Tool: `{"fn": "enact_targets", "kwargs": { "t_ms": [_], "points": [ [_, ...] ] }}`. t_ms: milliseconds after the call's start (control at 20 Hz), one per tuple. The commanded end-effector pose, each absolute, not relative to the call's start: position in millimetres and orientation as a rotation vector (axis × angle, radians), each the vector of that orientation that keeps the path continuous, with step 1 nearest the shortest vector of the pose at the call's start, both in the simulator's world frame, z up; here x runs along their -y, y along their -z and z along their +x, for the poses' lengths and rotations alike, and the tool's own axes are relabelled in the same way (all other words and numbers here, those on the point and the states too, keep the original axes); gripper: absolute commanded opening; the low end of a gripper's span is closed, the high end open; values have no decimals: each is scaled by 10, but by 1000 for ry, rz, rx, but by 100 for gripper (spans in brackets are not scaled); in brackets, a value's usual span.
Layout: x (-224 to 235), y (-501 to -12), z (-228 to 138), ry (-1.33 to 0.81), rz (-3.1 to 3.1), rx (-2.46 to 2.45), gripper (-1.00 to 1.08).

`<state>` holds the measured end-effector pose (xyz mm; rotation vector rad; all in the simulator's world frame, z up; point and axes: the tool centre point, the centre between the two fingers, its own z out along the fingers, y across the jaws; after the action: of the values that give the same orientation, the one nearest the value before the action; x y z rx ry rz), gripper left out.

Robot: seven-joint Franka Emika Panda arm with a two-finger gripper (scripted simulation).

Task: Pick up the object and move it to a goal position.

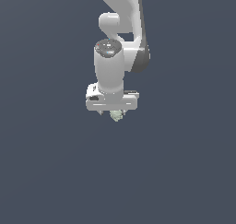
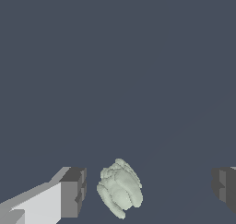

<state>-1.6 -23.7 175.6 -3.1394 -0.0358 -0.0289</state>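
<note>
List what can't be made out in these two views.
- Exterior view: the end effector fingertips, hidden behind the hand body; only a sliver of the object shows below it.
- Exterior view: the goal position; no marker visible.
- Wrist view: the fingers stand apart either side of the object, not touching it, but the right one is partly cut off by the frame edge.
- Both views: whether the object rests on a surface; plain background, no shadows.

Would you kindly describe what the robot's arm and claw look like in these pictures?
The smooth white rounded arm has dark grey joint seams and a dark circular cap on top of its wrist. Its boxy white claw carries a wide crossbar. In the wrist view, the fingers are white with dark grey block-shaped pads. No cables show.
</note>
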Motion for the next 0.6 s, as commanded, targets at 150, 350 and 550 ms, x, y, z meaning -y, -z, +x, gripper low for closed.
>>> {"fn": "enact_targets", "kwargs": {
  "t_ms": [150,350,550],
  "points": [
    [226,-1638,-113,24,-3138,158,100],
    [211,-1513,-224,20,-3130,293,100],
    [187,-1362,-373,14,-3111,465,100]
  ]
}}
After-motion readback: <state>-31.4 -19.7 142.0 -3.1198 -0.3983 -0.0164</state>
